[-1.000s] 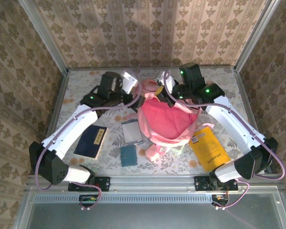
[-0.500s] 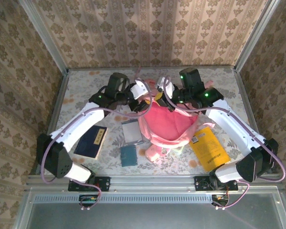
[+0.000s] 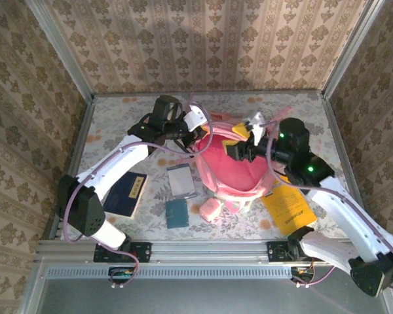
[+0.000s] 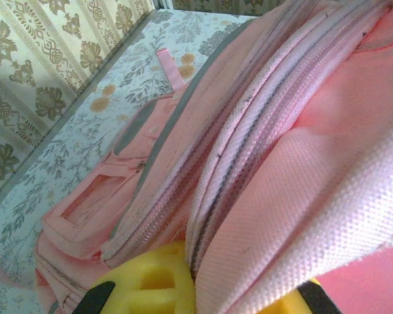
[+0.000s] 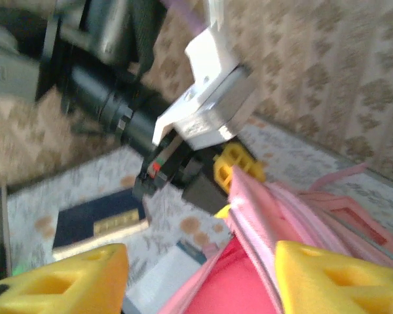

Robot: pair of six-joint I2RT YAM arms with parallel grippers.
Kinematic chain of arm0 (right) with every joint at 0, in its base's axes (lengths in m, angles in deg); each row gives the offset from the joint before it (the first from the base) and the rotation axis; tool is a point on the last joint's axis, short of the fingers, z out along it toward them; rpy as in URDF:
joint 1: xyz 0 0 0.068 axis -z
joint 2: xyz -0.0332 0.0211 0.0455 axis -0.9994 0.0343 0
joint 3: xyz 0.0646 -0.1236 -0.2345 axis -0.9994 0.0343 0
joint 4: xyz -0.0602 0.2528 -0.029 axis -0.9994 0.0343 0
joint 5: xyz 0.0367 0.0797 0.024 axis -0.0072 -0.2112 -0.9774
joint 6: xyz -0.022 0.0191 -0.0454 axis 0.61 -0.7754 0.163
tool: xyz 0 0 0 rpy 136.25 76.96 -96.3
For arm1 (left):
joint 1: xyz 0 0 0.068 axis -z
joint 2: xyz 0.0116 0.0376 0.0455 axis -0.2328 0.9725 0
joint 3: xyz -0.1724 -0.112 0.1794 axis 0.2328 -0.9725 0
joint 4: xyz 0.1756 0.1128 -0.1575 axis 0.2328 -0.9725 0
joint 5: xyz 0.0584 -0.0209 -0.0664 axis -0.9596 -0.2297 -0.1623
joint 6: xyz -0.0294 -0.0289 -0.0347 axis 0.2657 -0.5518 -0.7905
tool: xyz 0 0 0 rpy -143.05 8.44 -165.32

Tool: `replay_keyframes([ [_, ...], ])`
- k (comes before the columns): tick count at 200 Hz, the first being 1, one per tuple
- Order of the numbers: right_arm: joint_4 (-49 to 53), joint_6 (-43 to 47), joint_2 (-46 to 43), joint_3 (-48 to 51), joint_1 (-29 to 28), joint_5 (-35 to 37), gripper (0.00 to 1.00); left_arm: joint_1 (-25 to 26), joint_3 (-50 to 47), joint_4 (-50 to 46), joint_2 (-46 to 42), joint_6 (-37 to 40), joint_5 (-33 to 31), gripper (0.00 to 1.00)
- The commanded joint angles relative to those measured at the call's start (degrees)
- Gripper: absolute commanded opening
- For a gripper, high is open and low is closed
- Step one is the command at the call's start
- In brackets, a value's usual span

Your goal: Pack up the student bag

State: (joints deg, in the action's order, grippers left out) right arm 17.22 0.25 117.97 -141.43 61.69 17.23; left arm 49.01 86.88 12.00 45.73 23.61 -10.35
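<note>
The big pink student bag [image 3: 232, 163] sits in the middle of the table [image 3: 118, 111], a little toward 3 o'clock. Its open top faces up.

The left gripper [image 3: 203, 129] is at the bag's top edge, at about 10 o'clock on the bag. Its yellow fingers [image 4: 144, 284] are squeezed shut on a fold of the pink cloth next to the zipper. The right gripper [image 3: 247, 142] is over the top of the bag at about 1 o'clock. Its jaws are apart. The bag's rim stands up between its two yellow fingers [image 5: 65, 278], and they do not pinch it.

A grey notebook [image 3: 181, 180] lies right against the bag's side at 9 o'clock. A small teal book [image 3: 177, 213] lies near the bag at 7 o'clock. A blue book [image 3: 126, 194] lies farther out at 8 o'clock, under the left arm. A yellow book [image 3: 287, 204] touches the bag's corner at 4 o'clock. A small pink pouch [image 3: 213, 209] is tucked at the bag's bottom edge at 6 o'clock.

Bare table shows along the far edge at 12 o'clock and in the corner at 10 o'clock. A pink strap [image 3: 278, 112] lies out toward 1 o'clock. The walls [image 3: 203, 46] stand close around three sides. A metal rail [image 3: 209, 247] runs along the near edge at 6 o'clock.
</note>
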Motion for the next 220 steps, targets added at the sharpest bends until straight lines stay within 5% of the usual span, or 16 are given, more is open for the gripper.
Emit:
replay_keyframes([
  [1,5.05,-10.67,-4.18,0.23,0.59,15.11,0.51,-0.57,0.42,5.43,-0.31,-6.55,2.24,0.0],
  [20,13.68,-23.32,-5.0,-0.84,5.04,19.67,0.49,-0.57,0.42,5.62,-0.93,-7.23,2.34,0.0],
  [40,23.17,-38.41,-2.7,-1.9,14.4,6.78,0.49,-0.65,0.85,5.19,-1.11,-7.73,2.54,0.0],
  [63,13.34,-59.41,-3.43,6.79,21.8,-9.66,0.55,-0.66,0.91,3.68,-1.22,-7.37,3.2,0.0],
  [103,5.87,-78.46,-3.6,13.16,23.54,-10.92,0.54,-0.69,-0.67,3.08,-2.24,-6.55,2.99,0.0],
  [151,-6.13,-87.56,-4.52,19.14,24.49,-6.89,0.61,-0.66,-0.47,2.07,-2.49,-6.11,2.88,0.0],
  [183,10.41,-78.87,-7.91,13.96,25.56,-2.99,0.63,-0.67,-0.37,1.68,-2.52,-5.67,2.11,0.0],
  [220,12.94,-81.46,-9.99,15.63,25.47,-2.56,0.69,-1.0,-0.2,1.68,-2.8,-5.56,1.79,0.0],
])
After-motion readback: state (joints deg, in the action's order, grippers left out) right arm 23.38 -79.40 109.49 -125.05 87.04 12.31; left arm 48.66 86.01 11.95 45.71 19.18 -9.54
